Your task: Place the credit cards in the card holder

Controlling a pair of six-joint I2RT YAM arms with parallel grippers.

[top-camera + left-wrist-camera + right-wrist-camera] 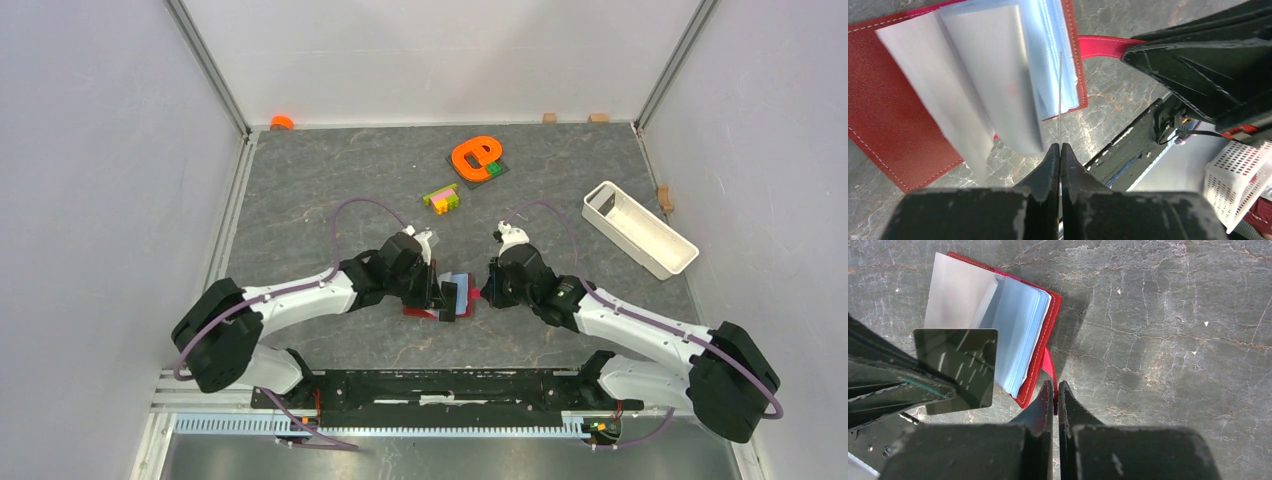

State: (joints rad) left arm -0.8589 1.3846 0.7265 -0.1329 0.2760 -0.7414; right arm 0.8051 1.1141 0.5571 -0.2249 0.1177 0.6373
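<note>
Card poised at the open holder: the left fingers [1058,152] are pressed together on a thin flat rectangular card [955,365]. The card shows dark and glossy in the right wrist view and as a hairline, edge-on, in the left wrist view. It juts straight out from the left fingertips, and its far end is well past the near edge, over the pages; whether it touches them cannot be told.

The dark-red leather-like folding card holder [888,110] lies open on the grey marbled table [1173,340], directly ahead of both sets of fingers and between them. Its cover faces down and its light-blue clear sleeves are fanned upward.

The right fingers [1052,392] are clamped on the red snap tab [1048,362], which runs from the holder's edge into their tips.

Well beyond both sets of fingers, multicoloured toy bricks [441,198] lie on the table. A white oblong plastic tray [640,228] sits far out beyond the right fingers.
</note>
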